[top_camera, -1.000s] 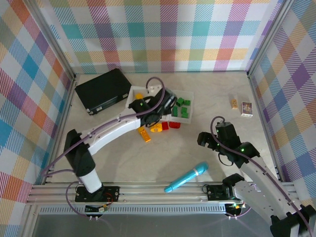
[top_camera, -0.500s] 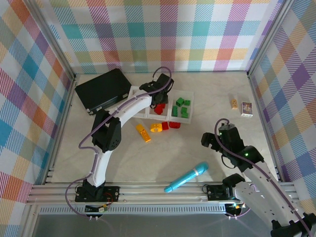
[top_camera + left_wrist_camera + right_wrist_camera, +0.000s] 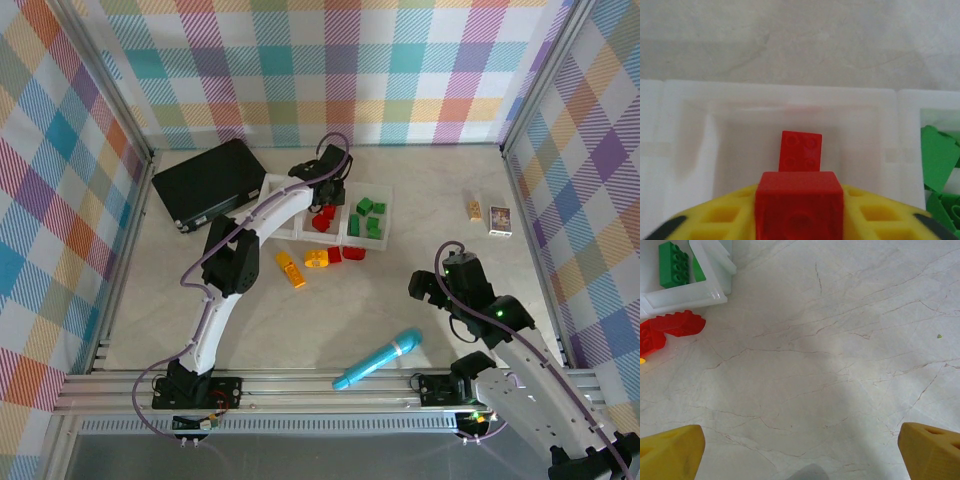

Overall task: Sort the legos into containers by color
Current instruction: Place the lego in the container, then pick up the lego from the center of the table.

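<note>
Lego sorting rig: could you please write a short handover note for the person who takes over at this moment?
Left gripper: held red lego between its fingers, above the tray's middle compartment.
Right gripper: open, empty, above the table.
Done: green legos in the right compartment, loose red legos in the middle.
Left: two yellow legos and two unsorted red legos on the table, on the tray's near side.

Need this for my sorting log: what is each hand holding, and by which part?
The left hand pinches a red brick by its two sides; the right hand is open and empty.
</note>
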{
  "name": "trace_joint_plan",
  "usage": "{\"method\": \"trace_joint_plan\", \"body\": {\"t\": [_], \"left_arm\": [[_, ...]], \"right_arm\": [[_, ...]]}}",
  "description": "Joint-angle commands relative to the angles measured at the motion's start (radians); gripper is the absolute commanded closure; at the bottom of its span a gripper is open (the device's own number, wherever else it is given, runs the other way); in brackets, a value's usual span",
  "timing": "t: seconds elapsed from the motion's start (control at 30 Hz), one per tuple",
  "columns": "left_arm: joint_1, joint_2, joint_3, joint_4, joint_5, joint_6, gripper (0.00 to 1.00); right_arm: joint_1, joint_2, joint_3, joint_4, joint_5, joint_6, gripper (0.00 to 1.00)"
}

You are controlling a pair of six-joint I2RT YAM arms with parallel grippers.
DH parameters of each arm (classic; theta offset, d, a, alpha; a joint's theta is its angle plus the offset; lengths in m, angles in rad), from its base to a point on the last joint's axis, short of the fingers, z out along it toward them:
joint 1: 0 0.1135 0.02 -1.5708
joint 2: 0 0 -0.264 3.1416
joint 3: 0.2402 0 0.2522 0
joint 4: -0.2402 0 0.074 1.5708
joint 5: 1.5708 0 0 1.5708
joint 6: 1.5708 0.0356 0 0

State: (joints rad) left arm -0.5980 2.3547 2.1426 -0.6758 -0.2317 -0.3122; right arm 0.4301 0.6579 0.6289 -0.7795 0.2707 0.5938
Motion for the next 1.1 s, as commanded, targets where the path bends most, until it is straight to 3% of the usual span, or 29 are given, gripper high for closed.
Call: {"method": "trace_joint_plan", "body": {"t": [0.0, 0.17, 0.3, 0.57, 0.8, 1.07], "left_arm": [[0.009, -0.015, 0.028, 0.016, 0.014, 0.026, 0.49], [0.015, -0.072, -0.009, 0.043, 0.033, 0.055, 0.26], [0.02, -0.17, -0.087, 0.06, 0.034, 0.073, 0.14], [0.021, -0.556, -0.562, 0.158, 0.009, 0.046, 0.0], [0.017, -0.778, -0.908, 0.146, 0.023, -0.061, 0.0], [-0.012, -0.794, -1.098, 0.106, -0.025, -0.565, 0.15]], "right_arm": [[-0.008, -0.004, 0.001, -0.004, 0.018, -0.003, 0.01], [-0.008, -0.005, -0.001, -0.003, 0.019, -0.003, 0.01], [-0.009, -0.009, 0.003, -0.009, 0.019, 0.0, 0.01], [-0.01, -0.04, 0.012, -0.015, -0.01, 0.0, 0.01], [-0.009, -0.029, 0.013, -0.016, -0.049, 0.001, 0.01], [-0.01, -0.021, 0.006, -0.01, -0.08, 0.005, 0.01]]}}
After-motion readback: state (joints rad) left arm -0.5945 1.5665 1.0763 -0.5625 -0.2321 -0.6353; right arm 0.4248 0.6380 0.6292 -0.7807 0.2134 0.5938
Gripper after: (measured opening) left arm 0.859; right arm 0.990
